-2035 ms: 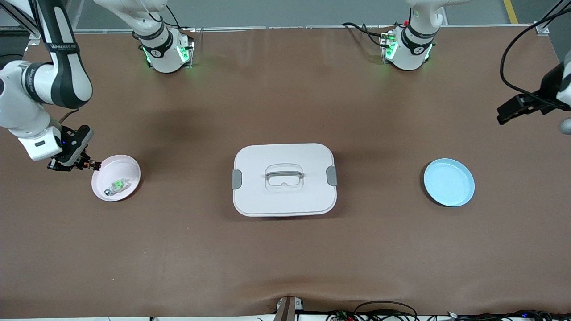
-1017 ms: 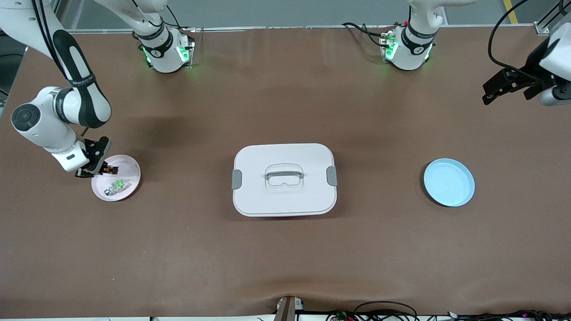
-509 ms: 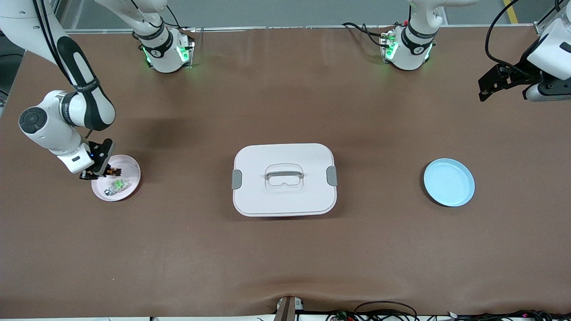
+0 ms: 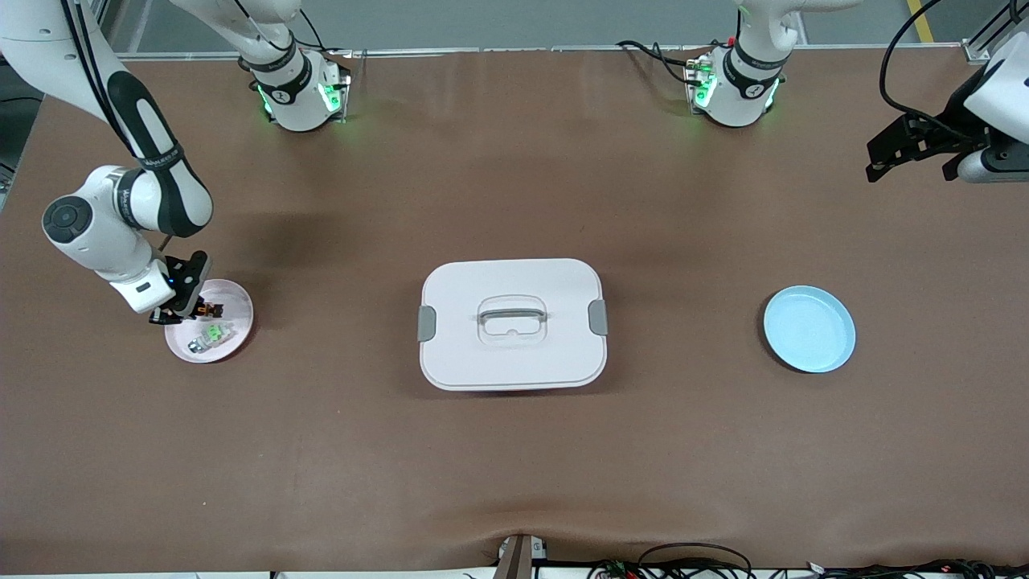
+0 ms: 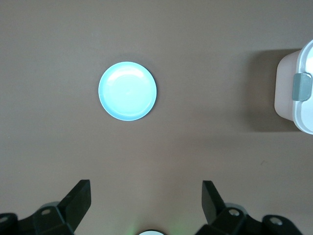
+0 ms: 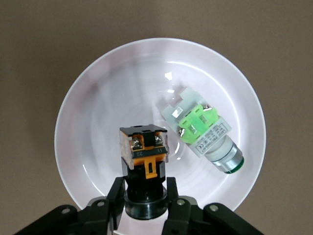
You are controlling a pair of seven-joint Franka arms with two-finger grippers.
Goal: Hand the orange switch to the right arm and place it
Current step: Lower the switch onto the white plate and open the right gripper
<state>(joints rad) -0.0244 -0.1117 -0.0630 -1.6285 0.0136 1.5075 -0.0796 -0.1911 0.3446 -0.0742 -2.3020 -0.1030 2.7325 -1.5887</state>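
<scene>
Right pincer (image 6: 144, 203) grips orange switch (image 6: 144, 154) over pink plate (image 4: 239, 305) beside green-topped part (image 6: 203, 132); left pincer (image 5: 146, 205) open, waiting

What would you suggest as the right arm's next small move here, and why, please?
Probably lower a little and open. The right tool is shut on the orange switch, holding it over the pink plate beside the green-topped part; whether it touches the plate I cannot tell. The left tool waits open, up over the table's left-arm end.
</scene>
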